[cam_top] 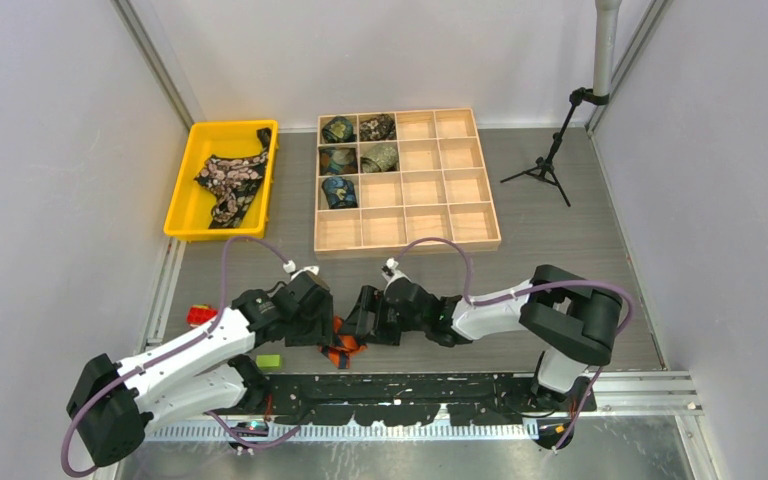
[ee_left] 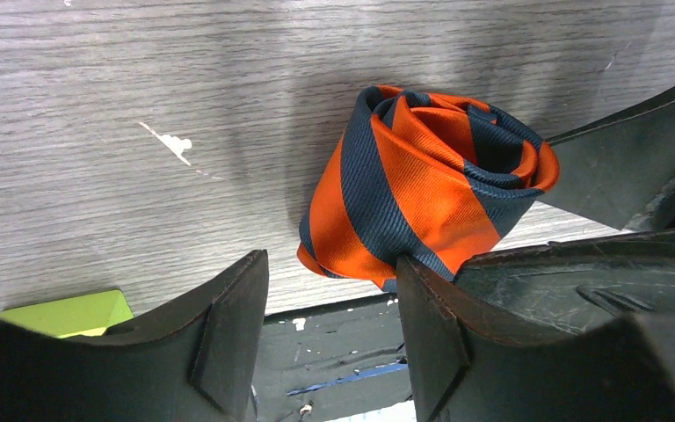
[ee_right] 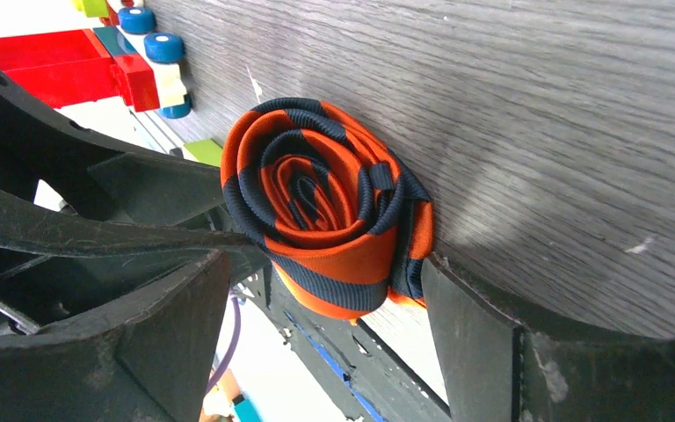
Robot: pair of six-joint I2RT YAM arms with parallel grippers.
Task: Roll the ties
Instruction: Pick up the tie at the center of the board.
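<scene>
My left arm [cam_top: 190,352] and right arm [cam_top: 505,310] reach low, inward, wrists nearly meeting; left jaws, right jaws both apart.

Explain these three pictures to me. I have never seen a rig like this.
Two robot arms sit at a table's near edge. One picture looks down from above; the other two come from cameras on each wrist. The left end effector and right end effector meet at a rolled orange striped tie on the table; both stand open, neither clearly squeezing it. Beyond, a yellow bin holds an unrolled flowered tie, and a wooden tray holds five rolled ties. Toy blocks lie nearby.
</scene>
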